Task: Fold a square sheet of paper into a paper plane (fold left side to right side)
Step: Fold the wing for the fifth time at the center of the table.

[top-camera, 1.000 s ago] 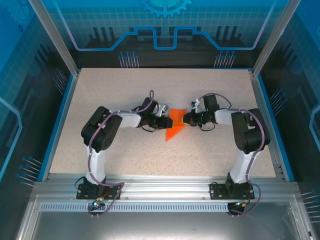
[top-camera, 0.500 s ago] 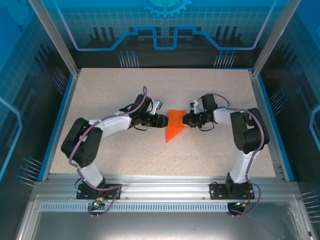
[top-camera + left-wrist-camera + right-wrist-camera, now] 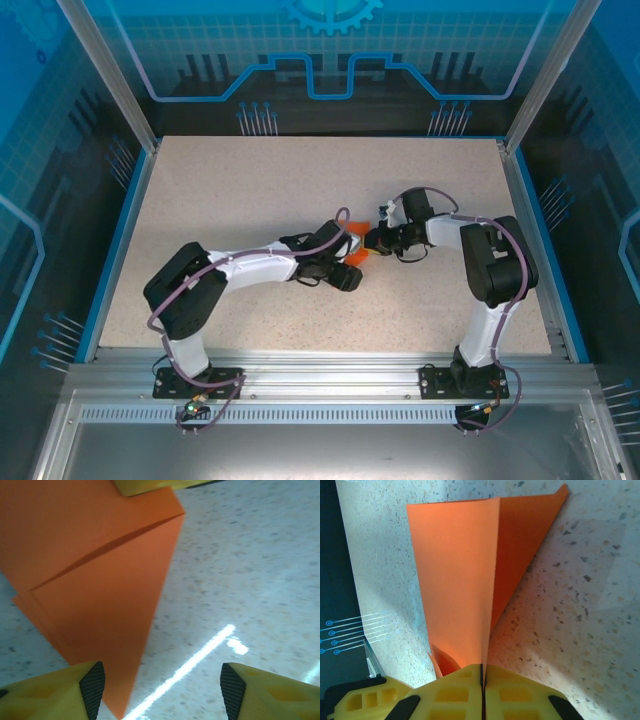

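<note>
The orange sheet of paper (image 3: 460,570) lies on the table folded into a narrow, pointed, kite-like shape with creases. My right gripper (image 3: 482,667) is shut on its wide end, also seen from above (image 3: 374,240). From above, my left arm covers most of the paper (image 3: 355,238). My left gripper (image 3: 162,692) hovers open just over the table by the paper's pointed tip (image 3: 120,712), with its left fingertip (image 3: 92,690) over the paper's edge and nothing held. One yellow finger of the right gripper (image 3: 150,485) shows at the paper's far end.
The speckled table (image 3: 250,190) has a blue raised border (image 3: 120,240). The left arm (image 3: 250,268) stretches low across the middle, its gripper (image 3: 350,278) close to the right arm's wrist (image 3: 415,232).
The left arm turned its gripper and moved it slightly back, over the paper, and its jaws opened wider. The right gripper stayed shut on the paper.
</note>
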Available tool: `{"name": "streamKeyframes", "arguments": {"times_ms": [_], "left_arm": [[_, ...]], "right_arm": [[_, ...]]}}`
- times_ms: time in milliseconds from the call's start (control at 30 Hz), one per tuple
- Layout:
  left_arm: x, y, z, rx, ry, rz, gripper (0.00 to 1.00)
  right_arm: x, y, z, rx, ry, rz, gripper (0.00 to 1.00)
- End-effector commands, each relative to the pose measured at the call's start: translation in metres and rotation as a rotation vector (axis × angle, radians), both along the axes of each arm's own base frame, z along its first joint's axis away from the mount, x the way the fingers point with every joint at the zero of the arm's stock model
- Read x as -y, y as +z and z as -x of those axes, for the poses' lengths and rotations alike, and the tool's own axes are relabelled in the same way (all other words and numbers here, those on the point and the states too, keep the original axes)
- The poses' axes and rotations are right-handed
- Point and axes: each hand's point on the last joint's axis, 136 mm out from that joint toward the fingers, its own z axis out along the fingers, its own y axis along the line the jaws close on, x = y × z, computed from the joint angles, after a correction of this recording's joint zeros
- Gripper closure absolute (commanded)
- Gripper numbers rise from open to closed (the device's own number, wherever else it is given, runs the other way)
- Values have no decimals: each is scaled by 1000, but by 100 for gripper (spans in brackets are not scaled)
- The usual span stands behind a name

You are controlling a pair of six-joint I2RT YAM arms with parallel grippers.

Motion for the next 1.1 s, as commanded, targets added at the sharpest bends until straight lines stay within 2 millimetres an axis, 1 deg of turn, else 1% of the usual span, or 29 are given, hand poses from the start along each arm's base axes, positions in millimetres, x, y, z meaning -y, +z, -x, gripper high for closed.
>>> {"name": "streamKeyframes", "arguments": {"times_ms": [0, 100, 167, 433, 667, 833, 1067], "left_arm": [[-2, 1, -12, 103, -12, -143, 32], [2, -8, -13, 121, -28, -203, 32], [5, -10, -14, 135, -32, -221, 32], [0, -19, -24, 225, -21, -380, 34], [1, -25, -25, 282, -28, -470, 38], [6, -28, -23, 288, -42, -480, 44], [5, -32, -24, 287, -35, -490, 56]], "right_arm": [[-7, 3, 2, -3, 25, -2, 93], [-8, 3, 3, -6, 28, -2, 93], [-7, 3, 3, -9, 27, -1, 93], [-8, 5, 3, -14, 25, -6, 93], [-9, 6, 3, -14, 27, -12, 93], [-9, 5, 4, -18, 25, -8, 93], [-10, 3, 5, -23, 31, -9, 93]]}}
